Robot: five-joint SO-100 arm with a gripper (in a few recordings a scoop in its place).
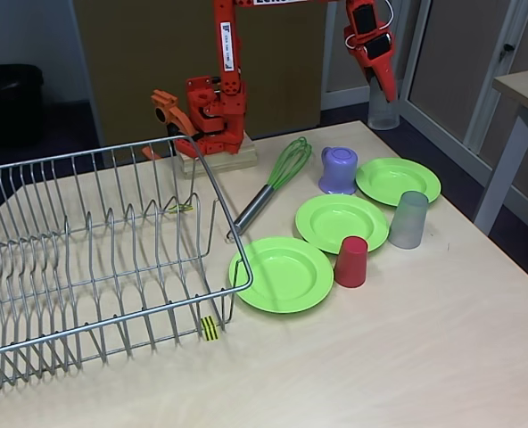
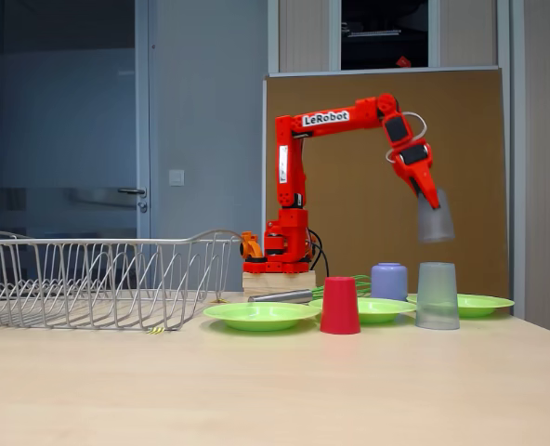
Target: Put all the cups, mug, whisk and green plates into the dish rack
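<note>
My gripper (image 1: 385, 89) (image 2: 432, 200) is shut on a translucent grey cup (image 1: 383, 109) (image 2: 435, 221), holding it in the air above the table's far right side. A second grey cup (image 1: 409, 220) (image 2: 437, 295) and the red cup (image 1: 350, 262) (image 2: 339, 306) stand upside down on the table. The purple mug (image 1: 338, 170) (image 2: 389, 280) sits behind them. Three green plates (image 1: 281, 274) (image 1: 342, 222) (image 1: 398, 181) lie flat in a diagonal row. The whisk (image 1: 273, 183) (image 2: 298, 295) lies beside the dish rack (image 1: 94, 259) (image 2: 98, 279), which stands on the left.
The arm's base (image 1: 212, 116) (image 2: 282, 260) stands on a wooden block at the table's far edge. A second table (image 1: 523, 107) is off to the right. Bare tabletop (image 1: 380, 357) spreads in front of the plates.
</note>
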